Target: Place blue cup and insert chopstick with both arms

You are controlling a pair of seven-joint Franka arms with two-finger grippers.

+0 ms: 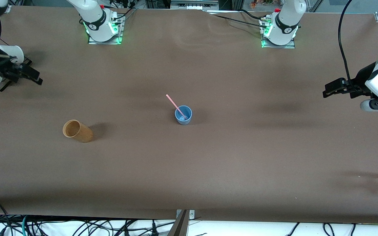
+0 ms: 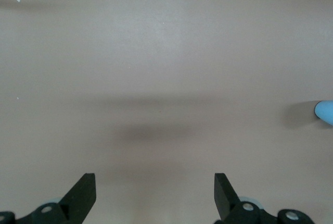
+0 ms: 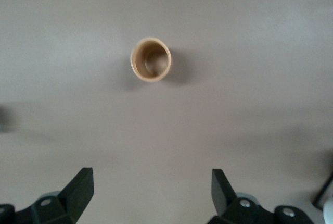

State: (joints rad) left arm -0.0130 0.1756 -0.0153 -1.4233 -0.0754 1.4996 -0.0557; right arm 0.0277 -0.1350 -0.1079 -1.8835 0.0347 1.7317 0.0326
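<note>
Pink chopstick (image 1: 175,105) stood slanted in your upright blue cup (image 1: 183,115) mid-table, while your left gripper (image 1: 327,90) and right gripper (image 1: 37,78) hung spread and empty above the table ends.

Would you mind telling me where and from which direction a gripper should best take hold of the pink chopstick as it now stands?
Probably the chopstick's free upper half, from above. It leans out of the upright blue cup, slanting toward the right arm's end; the lower part is inside the cup.

Brown table cover (image 1: 208,170), cables (image 1: 77,226) w/ white floor below edge.
</note>
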